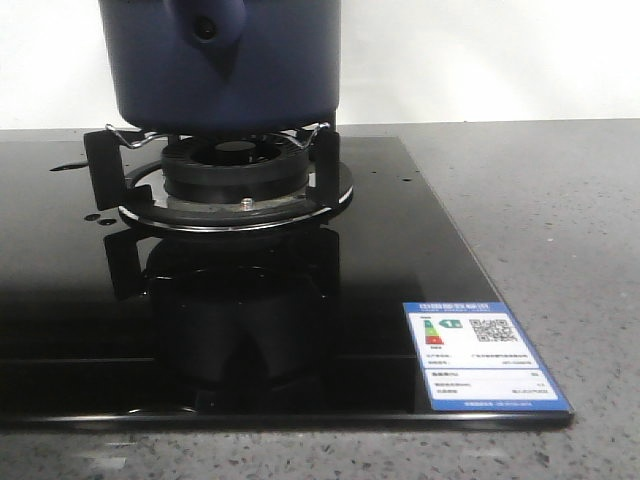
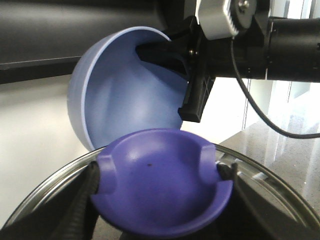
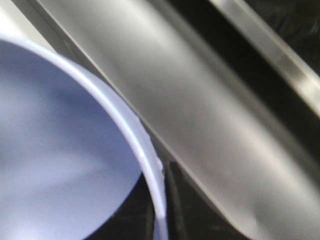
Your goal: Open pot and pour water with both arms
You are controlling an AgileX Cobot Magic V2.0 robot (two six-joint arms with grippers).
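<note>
The dark navy pot [image 1: 222, 62] sat on the wire supports of the burner [image 1: 235, 170] of a black glass stove [image 1: 420, 250], its stubby handle socket [image 1: 205, 25] with the round hole facing the front camera; the stove lay on a grey speckled bench [image 1: 560, 220], and an energy label [image 1: 483, 354] was stuck at the glass's near right corner. In the left wrist view, the left tool [image 2: 160, 175] was clamped on a purple knob [image 2: 160, 185] fixed to a glass lid [image 2: 270, 180] with a metal rim. Beyond it, a light-blue bowl [image 2: 125, 95] was tipped on its side, its hollow facing that camera, with the right tool [image 2: 192, 102] gripping its rim, one black finger [image 2: 165, 52] lying inside the bowl. The right wrist view showed the bowl's pale interior and white rim [image 3: 120, 120] up close, everything behind it blurred.
</note>
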